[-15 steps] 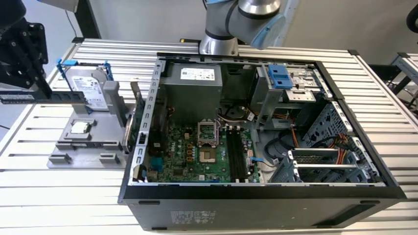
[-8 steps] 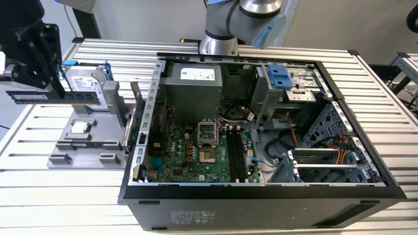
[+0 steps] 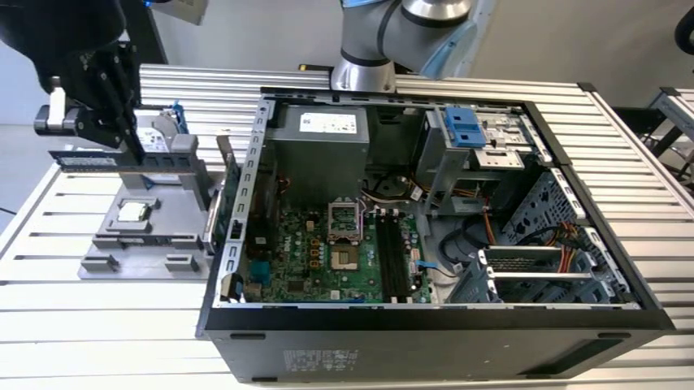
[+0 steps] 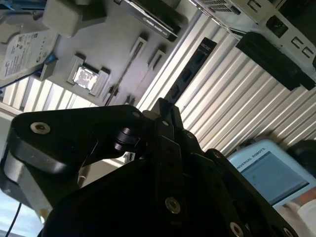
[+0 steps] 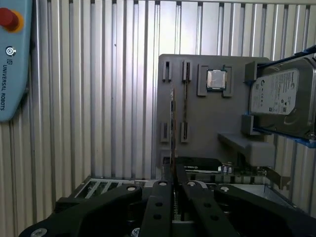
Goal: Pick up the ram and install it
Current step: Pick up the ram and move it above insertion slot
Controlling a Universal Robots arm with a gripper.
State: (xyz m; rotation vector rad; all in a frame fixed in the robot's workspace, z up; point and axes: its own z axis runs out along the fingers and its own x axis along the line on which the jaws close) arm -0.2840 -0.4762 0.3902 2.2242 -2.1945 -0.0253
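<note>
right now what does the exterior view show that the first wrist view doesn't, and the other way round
The exterior view adds the inside of the open computer case: the motherboard with its long black memory slots, and the arm's base behind the case. The first wrist view adds a light-blue teach pendant with a red button. Both show the gripper shut on the ram over the grey fixture, which carries the CPU chip and the hard drive.
</note>
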